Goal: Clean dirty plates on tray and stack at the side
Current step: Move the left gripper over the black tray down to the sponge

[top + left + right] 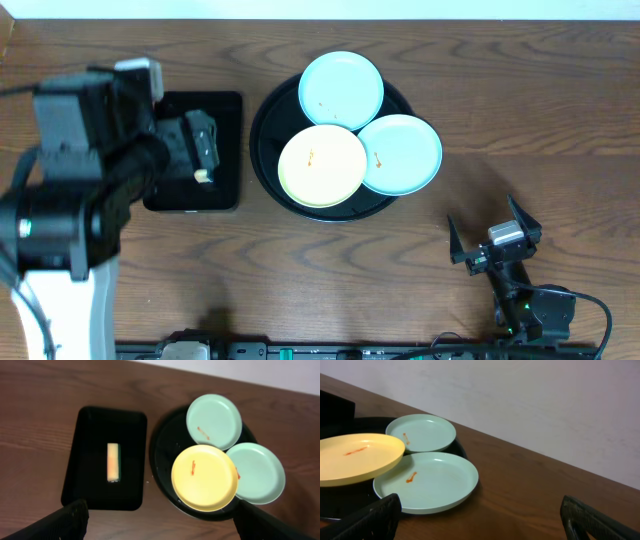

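Three plates (322, 165), orange-smudged — on tray (266, 128)

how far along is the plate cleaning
Nothing looks done: the yellow plate and both blue plates lie smudged on the tray, none stacked aside. In hand: nothing; left gripper and right gripper are open, the left over the small tray with the sponge. Left: all wiping and stacking.

A dark wooden table (500, 90) is seen. A round black tray (258, 140) is set on it near the far edge, about midway along. A smaller rectangular black tray (228, 160) is laid just beside it, toward the left edge, not touching.
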You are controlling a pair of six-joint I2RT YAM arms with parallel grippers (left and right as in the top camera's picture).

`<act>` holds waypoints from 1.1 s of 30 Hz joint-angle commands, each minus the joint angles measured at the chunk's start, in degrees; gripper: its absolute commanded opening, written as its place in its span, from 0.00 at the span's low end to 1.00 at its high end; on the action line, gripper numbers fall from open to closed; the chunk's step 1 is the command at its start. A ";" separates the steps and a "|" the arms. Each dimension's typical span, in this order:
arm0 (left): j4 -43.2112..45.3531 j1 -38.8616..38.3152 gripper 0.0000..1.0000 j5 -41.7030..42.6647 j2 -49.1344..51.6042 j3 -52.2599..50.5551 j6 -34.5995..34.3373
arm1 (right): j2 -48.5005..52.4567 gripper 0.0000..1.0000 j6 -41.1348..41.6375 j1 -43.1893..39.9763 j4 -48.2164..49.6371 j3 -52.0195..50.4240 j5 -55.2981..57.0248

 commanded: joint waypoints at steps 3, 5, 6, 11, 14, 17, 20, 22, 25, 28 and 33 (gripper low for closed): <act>-2.05 0.20 0.64 -0.76 4.50 0.96 1.05 | -0.20 0.99 0.70 -0.79 -0.24 -0.07 -0.39; -3.04 0.20 0.43 -1.03 6.08 0.24 1.03 | -0.20 0.99 0.70 -0.79 -0.24 -0.07 -0.39; -3.52 0.20 0.34 -1.66 6.88 -0.20 0.83 | -0.20 0.99 0.70 -0.79 -0.24 -0.07 -0.39; -6.29 0.20 0.10 -5.31 12.09 -1.51 -0.42 | -0.20 0.99 0.70 -0.79 -0.24 -0.07 -0.39; -6.43 0.20 0.12 -5.33 15.54 -1.81 -0.68 | -0.20 0.99 0.70 -0.79 -0.24 -0.07 -0.39; -6.47 0.17 0.24 -5.33 18.91 -1.81 -0.68 | -0.20 0.99 0.70 -0.79 -0.24 -0.07 -0.37; -6.49 0.17 0.24 -5.33 22.38 -1.81 -0.68 | -0.20 0.99 0.70 -0.79 -0.24 -0.07 -0.39; -6.43 0.17 0.22 -5.31 24.44 -1.81 -0.68 | -0.20 0.99 0.70 -0.79 -0.24 -0.07 -0.39; -6.19 0.17 0.22 -5.31 27.67 -1.81 -0.70 | -0.20 0.99 0.70 -0.79 -0.24 -0.07 -0.39; -5.77 0.17 0.20 -5.31 30.99 -1.81 -1.42 | -0.20 0.99 0.70 -0.79 -0.24 -0.07 -0.39; -4.46 0.17 0.19 -5.31 35.56 -1.81 -2.21 | -0.20 0.99 0.70 -0.79 -0.24 -0.07 -0.37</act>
